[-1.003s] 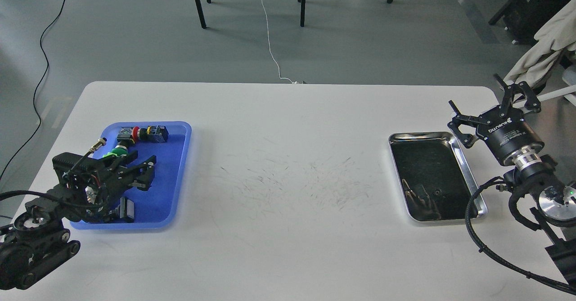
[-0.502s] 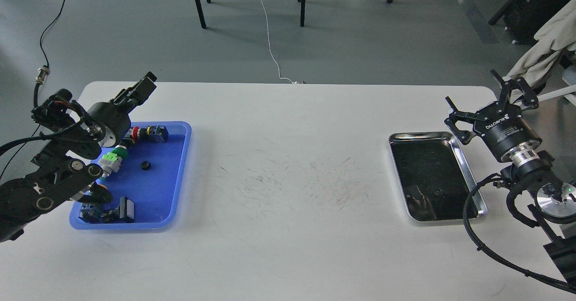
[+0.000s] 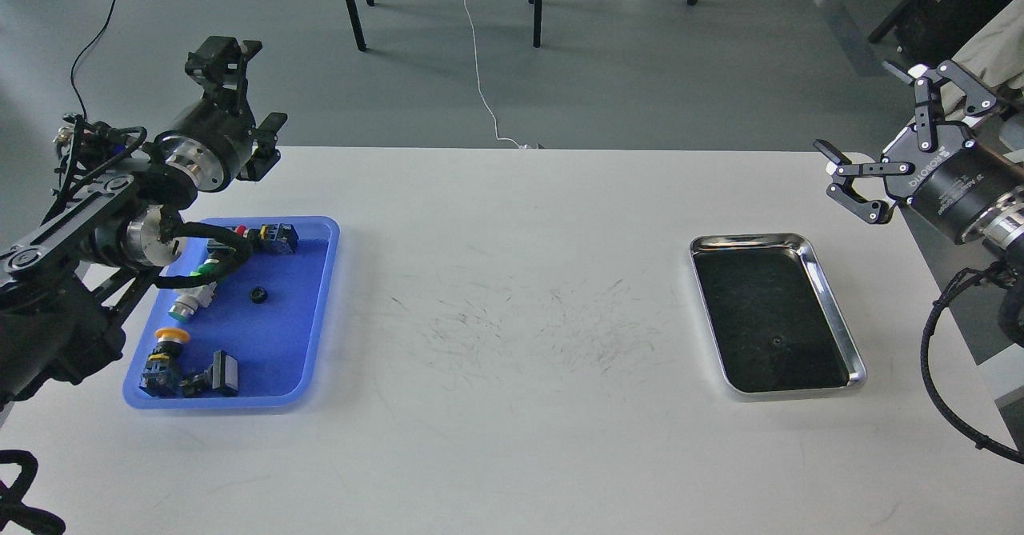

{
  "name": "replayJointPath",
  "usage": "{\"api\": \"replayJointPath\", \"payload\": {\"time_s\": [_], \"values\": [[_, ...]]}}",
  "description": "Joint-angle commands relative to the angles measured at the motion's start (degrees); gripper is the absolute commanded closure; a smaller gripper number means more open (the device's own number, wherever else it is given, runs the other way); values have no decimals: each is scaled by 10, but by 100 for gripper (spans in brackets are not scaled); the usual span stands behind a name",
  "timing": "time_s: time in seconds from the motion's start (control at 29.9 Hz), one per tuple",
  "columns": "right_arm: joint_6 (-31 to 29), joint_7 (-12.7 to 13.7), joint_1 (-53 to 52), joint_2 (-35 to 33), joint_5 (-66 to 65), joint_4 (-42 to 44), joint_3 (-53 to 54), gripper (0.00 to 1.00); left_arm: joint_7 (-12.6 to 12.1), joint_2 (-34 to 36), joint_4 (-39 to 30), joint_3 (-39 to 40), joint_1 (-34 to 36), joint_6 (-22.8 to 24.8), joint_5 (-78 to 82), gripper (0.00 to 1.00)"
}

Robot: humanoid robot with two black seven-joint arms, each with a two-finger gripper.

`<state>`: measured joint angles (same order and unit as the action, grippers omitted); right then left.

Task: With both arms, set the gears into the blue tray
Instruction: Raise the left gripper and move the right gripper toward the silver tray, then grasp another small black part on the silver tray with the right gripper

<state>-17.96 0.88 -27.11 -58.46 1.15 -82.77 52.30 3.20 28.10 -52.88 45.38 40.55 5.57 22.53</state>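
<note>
Left gripper point(image 3: 232, 87): raised beyond the far-left corner of the table point(image 3: 512, 407), well above the blue tray. You can see its fingers standing apart with nothing between them.

Blue tray point(image 3: 316, 311): on the left part of the table. You have one gear point(image 3: 258, 294) lying flat on the bare blue floor near the tray's middle, apart from everything else in it. Also in the tray: a red push-button switch point(image 3: 256, 238) at the far end, a green-and-white switch point(image 3: 196, 295) along the left side, a yellow-capped switch point(image 3: 164, 347) near the front-left corner, and a black block part point(image 3: 220, 373) beside it. None of these touches the gear.

Table centre: bare apart from scuff marks.

Steel tray point(image 3: 832, 311): on the right part of the table. You can make out a tiny dark dot point(image 3: 774, 341) on its floor toward the near end; it may be another gear, but it is too small to tell.

Right gripper point(image 3: 896, 139): held high past the far-right edge of the table, well clear of the steel tray, fingers spread wide and empty.

Status, as a judgement: one gear is delivered. If the dot in the steel tray is a gear, you have that one left to fetch with the right arm; otherwise no further loose gear shows on the table.
</note>
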Motion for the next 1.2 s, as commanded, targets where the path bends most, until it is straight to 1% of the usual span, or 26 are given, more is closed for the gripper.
{"api": "replayJointPath", "payload": {"time_s": [0.0, 0.07, 0.13, 0.23, 0.33, 0.4, 0.47, 0.54, 0.64, 0.77, 0.8, 0.94, 1.17], "values": [[-4, 24, -83, -74, -18, -44, -79, 2, -15, -29, 56, 0, 3, 53, -50, 2], [-16, 34, -134, -93, -55, -63, -129, 2, -19, -36, 88, -1, 8, 100, -74, 2], [-27, 36, -179, -102, -117, -84, -188, 2, -14, -51, 113, 1, 12, 127, -78, 2], [-29, 37, -241, -110, -225, -112, -271, 2, -8, -84, 158, 7, 40, 127, -79, 2], [-29, 39, -288, -115, -289, -121, -345, 2, 1, -98, 190, 14, 52, 131, -79, 2], [-33, 53, -304, -125, -321, -133, -377, 2, 1, -99, 193, 13, 52, 129, -79, 2], [-53, 75, -311, -134, -369, -139, -389, 2, 1, -99, 190, 5, 52, 130, -79, 2], [-72, 87, -311, -138, -438, -140, -394, 2, 0, -99, 190, 3, 52, 128, -75, 2], [-76, 89, -311, -136, -543, -138, -426, 2, 0, -99, 190, 3, 51, 128, -72, 2], [-88, 89, -311, -130, -634, -136, -467, 2, -1, -98, 188, 2, 49, 131, -71, 2], [-99, 89, -311, -127, -649, -136, -476, 2, -1, -99, 188, 1, 48, 131, -70, 2], [-100, 89, -311, -103, -668, -122, -499, 2, 1, -97, 188, -15, 49, 129, -71, 2], [-100, 88, -304, -30, -669, -33, -520, 2, 0, -96, 190, -16, 45, 127, -71, 2]]}}
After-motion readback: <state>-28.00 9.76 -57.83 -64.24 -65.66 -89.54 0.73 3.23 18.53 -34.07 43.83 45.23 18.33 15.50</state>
